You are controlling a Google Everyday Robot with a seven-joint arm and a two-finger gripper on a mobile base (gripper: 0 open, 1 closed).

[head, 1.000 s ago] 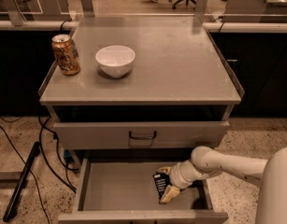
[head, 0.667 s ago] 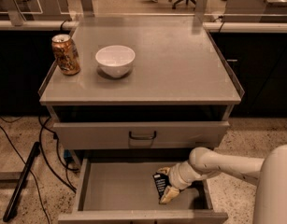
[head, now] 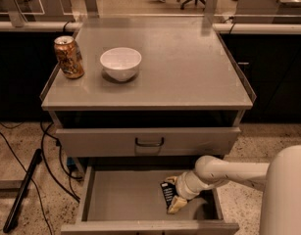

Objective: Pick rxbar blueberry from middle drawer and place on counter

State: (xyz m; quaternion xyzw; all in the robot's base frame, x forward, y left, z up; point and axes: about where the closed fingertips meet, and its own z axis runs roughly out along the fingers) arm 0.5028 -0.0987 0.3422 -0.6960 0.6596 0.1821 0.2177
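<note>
In the drawer [head: 120, 199], right side, the gripper [head: 174, 193] has the bar [head: 165, 190] between its open fingers [head: 177, 205]; nothing has shifted, so closing on it and lifting remain.

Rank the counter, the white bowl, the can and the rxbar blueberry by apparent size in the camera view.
1. counter, clearly largest.
2. white bowl and can: about alike, so I do not rank them.
3. rxbar blueberry, smallest; the gripper's open fingers are around it inside the middle drawer, hiding part.
</note>
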